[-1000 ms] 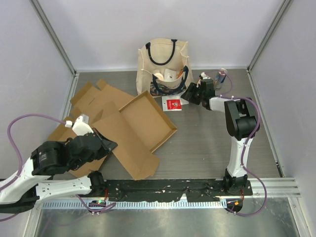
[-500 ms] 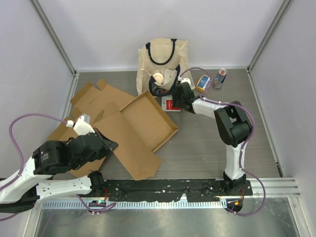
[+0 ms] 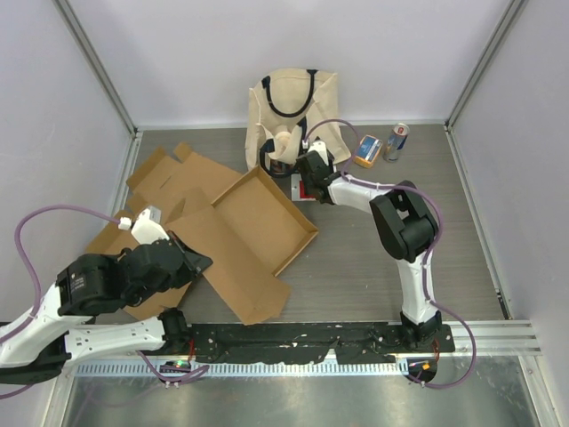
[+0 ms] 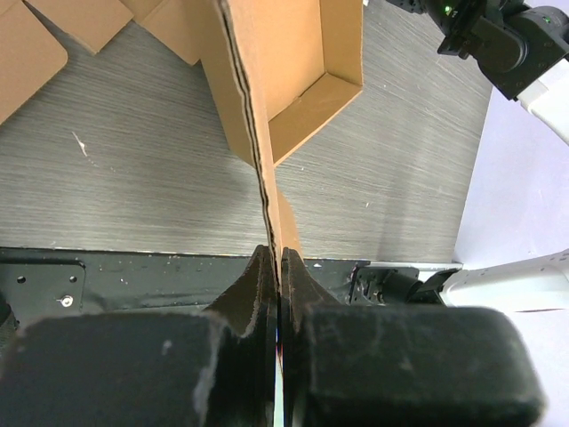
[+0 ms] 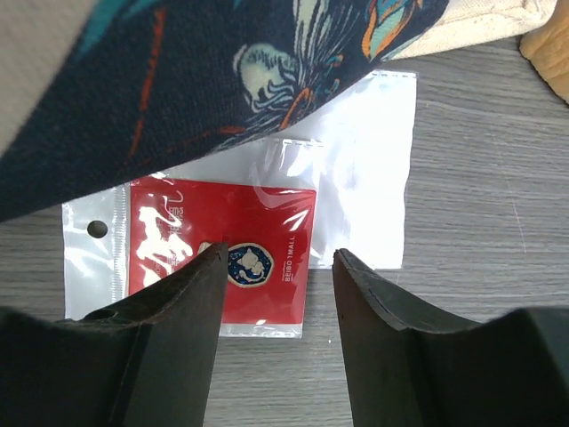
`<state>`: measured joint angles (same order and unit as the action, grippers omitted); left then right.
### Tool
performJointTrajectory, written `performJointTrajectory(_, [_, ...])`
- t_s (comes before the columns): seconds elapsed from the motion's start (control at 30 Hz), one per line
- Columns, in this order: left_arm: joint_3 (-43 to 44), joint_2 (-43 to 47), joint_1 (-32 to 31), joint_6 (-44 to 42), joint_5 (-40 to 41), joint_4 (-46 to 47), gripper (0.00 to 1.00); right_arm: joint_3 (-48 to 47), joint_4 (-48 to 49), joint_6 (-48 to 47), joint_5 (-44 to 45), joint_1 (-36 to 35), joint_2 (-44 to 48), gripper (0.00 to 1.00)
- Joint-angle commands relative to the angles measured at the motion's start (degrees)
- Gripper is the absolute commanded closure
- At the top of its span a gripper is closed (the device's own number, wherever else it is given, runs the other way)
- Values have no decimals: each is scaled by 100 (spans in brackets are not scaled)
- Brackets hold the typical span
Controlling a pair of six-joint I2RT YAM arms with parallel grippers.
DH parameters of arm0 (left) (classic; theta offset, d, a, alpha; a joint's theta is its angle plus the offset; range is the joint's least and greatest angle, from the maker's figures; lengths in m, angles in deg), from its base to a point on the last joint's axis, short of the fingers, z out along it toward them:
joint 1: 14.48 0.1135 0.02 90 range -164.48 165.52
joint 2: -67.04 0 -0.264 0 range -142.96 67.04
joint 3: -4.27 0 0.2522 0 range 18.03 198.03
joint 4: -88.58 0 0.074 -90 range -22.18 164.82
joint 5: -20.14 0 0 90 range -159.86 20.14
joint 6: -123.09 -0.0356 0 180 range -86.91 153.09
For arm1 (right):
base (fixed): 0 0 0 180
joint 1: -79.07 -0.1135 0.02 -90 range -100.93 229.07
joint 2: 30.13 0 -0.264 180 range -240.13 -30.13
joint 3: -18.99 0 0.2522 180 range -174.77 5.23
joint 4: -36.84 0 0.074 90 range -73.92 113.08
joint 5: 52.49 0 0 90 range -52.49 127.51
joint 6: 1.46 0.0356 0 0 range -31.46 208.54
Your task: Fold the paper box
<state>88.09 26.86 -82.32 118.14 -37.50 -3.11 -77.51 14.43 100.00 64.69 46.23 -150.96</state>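
Observation:
The paper box (image 3: 267,218) is brown cardboard, its tray half formed with raised walls and a flat flap reaching toward the near edge. My left gripper (image 3: 197,261) is shut on that flap's left edge. In the left wrist view the cardboard (image 4: 293,80) runs edge-on into the closed left gripper (image 4: 278,260). My right gripper (image 3: 307,172) hovers open at the box's far right corner, beside the bag. In the right wrist view the right gripper (image 5: 280,253) frames a red packet (image 5: 231,209) in a clear sleeve, holding nothing.
A cream tote bag (image 3: 298,107) with a dark printed pocket (image 5: 178,80) stands at the back. More flat cardboard (image 3: 169,173) lies at the left. A small orange box (image 3: 366,149) and a can (image 3: 397,140) sit at the back right. Grey walls enclose the table.
My right arm has swung left from near the can to over the red packet by the bag, its jaws narrowing slightly. The left gripper and box have stayed put.

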Motion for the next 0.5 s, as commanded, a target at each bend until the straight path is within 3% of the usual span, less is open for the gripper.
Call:
performJointTrajectory(0.0, [69, 63, 7, -130, 60, -1418, 100, 381, -278, -119, 112, -73, 77, 44])
performJointTrajectory(0.27, [60, 81, 7, -226, 60, -1330, 100, 1934, -147, 295, 139, -4, 1192, 43])
performJointTrajectory(0.47, [60, 125, 7, -270, 60, -1295, 100, 3130, 99, 716, -572, 496, 2370, 43])
